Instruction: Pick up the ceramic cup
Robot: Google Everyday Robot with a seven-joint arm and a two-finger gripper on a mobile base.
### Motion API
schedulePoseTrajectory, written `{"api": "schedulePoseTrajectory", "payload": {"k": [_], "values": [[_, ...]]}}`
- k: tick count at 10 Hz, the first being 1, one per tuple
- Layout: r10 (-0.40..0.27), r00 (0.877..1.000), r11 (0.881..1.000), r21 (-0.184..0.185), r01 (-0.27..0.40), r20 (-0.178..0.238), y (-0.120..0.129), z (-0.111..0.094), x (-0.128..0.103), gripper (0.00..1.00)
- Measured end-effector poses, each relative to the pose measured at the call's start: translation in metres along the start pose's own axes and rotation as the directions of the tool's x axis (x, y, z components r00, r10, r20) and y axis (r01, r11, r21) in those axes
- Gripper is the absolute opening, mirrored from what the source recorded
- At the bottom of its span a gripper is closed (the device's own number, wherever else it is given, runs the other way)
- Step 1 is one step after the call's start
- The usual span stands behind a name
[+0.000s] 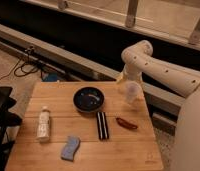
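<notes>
The ceramic cup (pixel 131 92) is a small pale cup that tapers toward its base, at the far right edge of the wooden table (pixel 58 95). My gripper (pixel 126 81) is at the end of the white arm, which comes in from the right. It is open, well above the cup's rim. I cannot tell whether the cup rests on the table.
A wide dark bowl (pixel 89 99) sits left of the cup. A black bar (pixel 102 125) and a red-brown object (pixel 126 123) lie in front of it. A white bottle (pixel 43 123) and a blue sponge (pixel 70 147) lie at the left front. A ledge runs behind the table.
</notes>
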Motion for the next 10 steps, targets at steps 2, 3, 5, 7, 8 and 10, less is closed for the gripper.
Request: {"api": "schedulePoseTrajectory", "payload": {"k": [2, 3, 5, 7, 8, 10], "values": [[-0.064, 0.998, 0.998, -0.002, 0.064, -0.011, 0.017, 0.001, 0.001, 0.80], [-0.086, 0.996, 0.996, -0.008, 0.086, -0.028, 0.024, 0.008, 0.005, 0.80], [-0.125, 0.989, 0.992, -0.033, 0.122, -0.078, 0.039, 0.034, 0.014, 0.80], [-0.145, 0.981, 0.988, -0.063, 0.138, -0.126, 0.050, 0.049, 0.018, 0.80], [-0.148, 0.977, 0.987, -0.080, 0.137, -0.153, 0.048, 0.057, 0.014, 0.80], [-0.158, 0.969, 0.984, -0.111, 0.138, -0.188, 0.049, 0.068, 0.004, 0.80]]}}
